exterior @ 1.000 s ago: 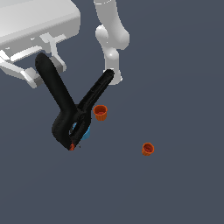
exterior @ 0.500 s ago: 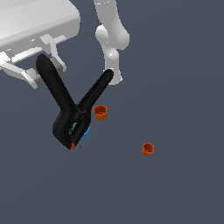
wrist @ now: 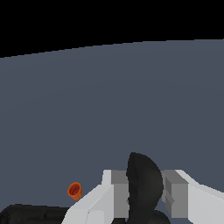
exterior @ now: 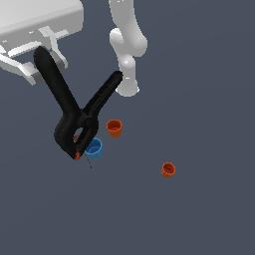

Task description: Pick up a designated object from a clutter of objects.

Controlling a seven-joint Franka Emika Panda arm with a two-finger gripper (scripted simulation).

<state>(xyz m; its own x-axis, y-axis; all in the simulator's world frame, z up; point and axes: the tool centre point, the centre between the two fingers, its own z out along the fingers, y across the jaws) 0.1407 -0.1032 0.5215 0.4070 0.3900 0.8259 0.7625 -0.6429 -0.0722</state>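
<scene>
The black spring clamp [exterior: 74, 117] hangs in the air at the exterior view's left, its two long handles spread in a V and its small orange jaw tip [exterior: 77, 156] pointing down. My gripper [exterior: 42, 57] is shut on the end of one handle. In the wrist view that black handle [wrist: 143, 181] stands between my two white fingers [wrist: 111, 190]. Below the clamp lie a blue cup [exterior: 93, 148], an orange cup [exterior: 114, 128] and a thin screwdriver [exterior: 88, 161]. A second orange cup [exterior: 168, 170] [wrist: 75, 190] lies apart at the exterior view's right.
The white arm [exterior: 127, 45] rises behind the cups in the exterior view. The grey floor [exterior: 199, 214] stretches around the cups.
</scene>
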